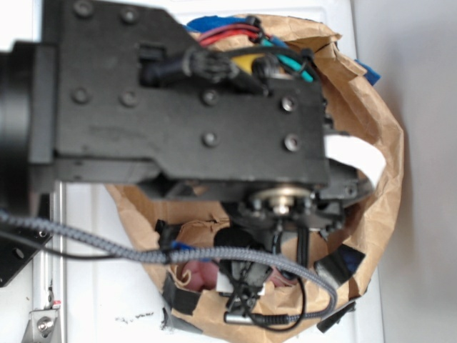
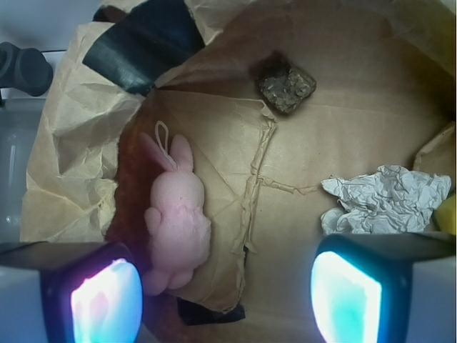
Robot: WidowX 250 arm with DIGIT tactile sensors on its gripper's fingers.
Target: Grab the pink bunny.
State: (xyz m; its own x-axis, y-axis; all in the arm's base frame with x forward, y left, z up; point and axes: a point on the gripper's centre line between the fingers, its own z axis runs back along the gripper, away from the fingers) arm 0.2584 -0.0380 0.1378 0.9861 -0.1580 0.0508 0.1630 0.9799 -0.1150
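In the wrist view the pink bunny [image 2: 178,214] lies lengthwise on the brown paper floor of the bag [image 2: 321,157], ears and hanging loop pointing up the frame. My gripper [image 2: 225,296] hovers above it, open, with nothing between the two glowing pads [image 2: 107,304]. The bunny sits just inside the left pad, its lower end close to that pad. In the exterior view the arm's black body hides most of the bag [image 1: 378,214]; only a small pinkish patch [image 1: 198,275] shows below it, and the jaws themselves are hidden.
A crumpled white paper wad [image 2: 385,200] lies at the right, next to the right pad. A dark brown lump [image 2: 287,86] rests at the back. A yellow edge [image 2: 448,214] peeks in at far right. Black tape [image 2: 143,43] patches the bag wall.
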